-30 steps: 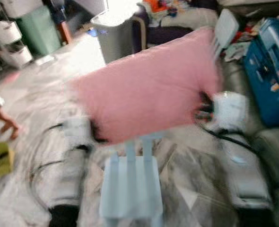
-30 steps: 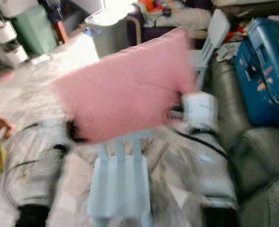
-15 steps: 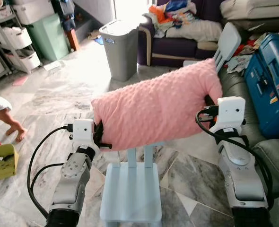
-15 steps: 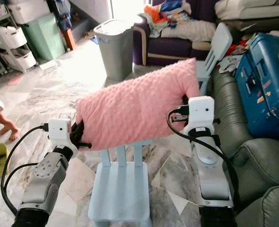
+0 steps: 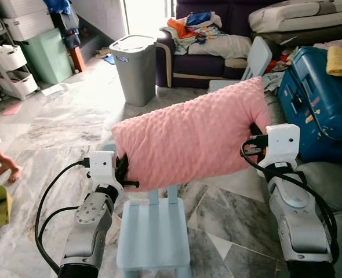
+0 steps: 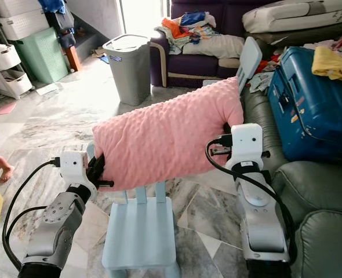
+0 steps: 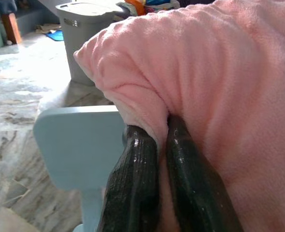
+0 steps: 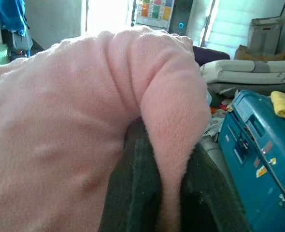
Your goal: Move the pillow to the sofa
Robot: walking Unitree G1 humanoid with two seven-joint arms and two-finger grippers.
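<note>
Above chair (image 5: 153, 234), both end effectors pinching pillow (image 5: 191, 133)

Marble floor (image 5: 61, 121) carries a pale blue chair (image 5: 153, 234) and grey bin (image 5: 134, 68).

Pillow (image 5: 191, 134) above chair (image 5: 153, 234), sofa (image 6: 324, 200) at right.

Both silver arms are reaching forward and up. The left gripper (image 7: 162, 140) is pinching a fold of the pink pillow (image 5: 191, 133) between its two black fingers, and the right gripper (image 8: 169, 193) is pinching the other end.
</note>
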